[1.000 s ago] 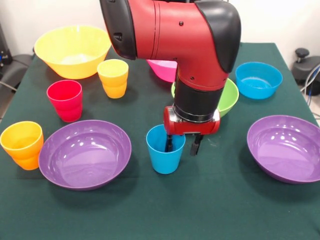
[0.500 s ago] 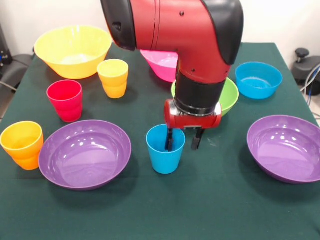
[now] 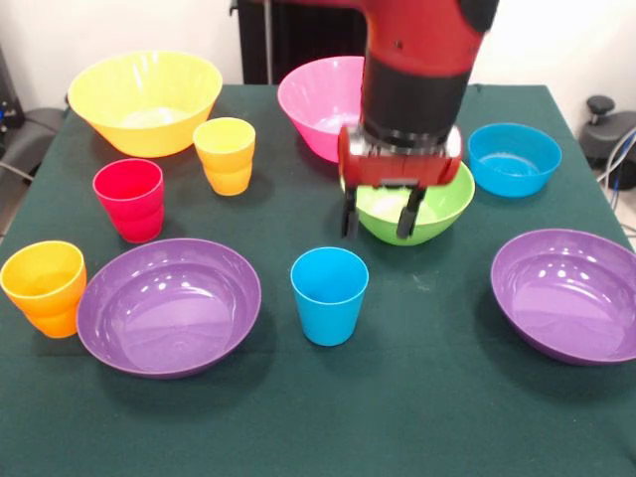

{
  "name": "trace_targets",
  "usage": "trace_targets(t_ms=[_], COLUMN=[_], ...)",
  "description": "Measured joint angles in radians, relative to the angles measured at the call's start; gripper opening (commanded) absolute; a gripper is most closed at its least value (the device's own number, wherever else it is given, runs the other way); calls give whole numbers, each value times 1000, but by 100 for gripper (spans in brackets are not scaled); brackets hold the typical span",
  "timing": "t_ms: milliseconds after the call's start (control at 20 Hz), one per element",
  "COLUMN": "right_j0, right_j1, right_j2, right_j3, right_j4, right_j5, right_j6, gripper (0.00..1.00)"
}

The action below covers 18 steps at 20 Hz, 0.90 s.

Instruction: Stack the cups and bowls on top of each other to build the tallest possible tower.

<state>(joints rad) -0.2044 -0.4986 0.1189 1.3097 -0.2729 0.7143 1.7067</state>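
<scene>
Nothing is stacked yet, so every risk lies ahead. Nearest the camera, the blue cup (image 3: 329,295) stands upright and alone on the green table (image 3: 417,417), between two wide purple bowls, the left purple bowl (image 3: 169,304) and the right purple bowl (image 3: 569,295); the orange cup (image 3: 44,287) sits just beside the left one. Above and behind the blue cup hangs the gripper (image 3: 379,213), its two dark fingers spread apart and holding nothing, in front of the lime green bowl (image 3: 417,207). If the arm drops toward that bowl from here, one finger may strike the rim instead of straddling it, tipping or skidding the glossy plastic across the cloth. Further back, the red cup (image 3: 129,199) and yellow cup (image 3: 226,155) stand close together, so a grasp on either could nudge its neighbour. The small blue bowl (image 3: 514,158) sits at the right, close to the lime green bowl. At the far edge, the orange-yellow bowl (image 3: 145,101) and pink bowl (image 3: 326,103) rest upright; the pink one is partly hidden by the arm. A tower on a narrow cup base would likely wobble, since rounded bowls balance poorly on small rims.
</scene>
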Motion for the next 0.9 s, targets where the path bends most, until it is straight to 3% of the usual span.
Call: trace_targets(t_ms=[450,900], right_j0=[-15,1], right_j1=[-177,-382], right_j2=[-1,-21], right_j3=[149,389], right_j4=[50,154], right_j5=[0,-11], right_j6=[0,13], gripper=[100,100])
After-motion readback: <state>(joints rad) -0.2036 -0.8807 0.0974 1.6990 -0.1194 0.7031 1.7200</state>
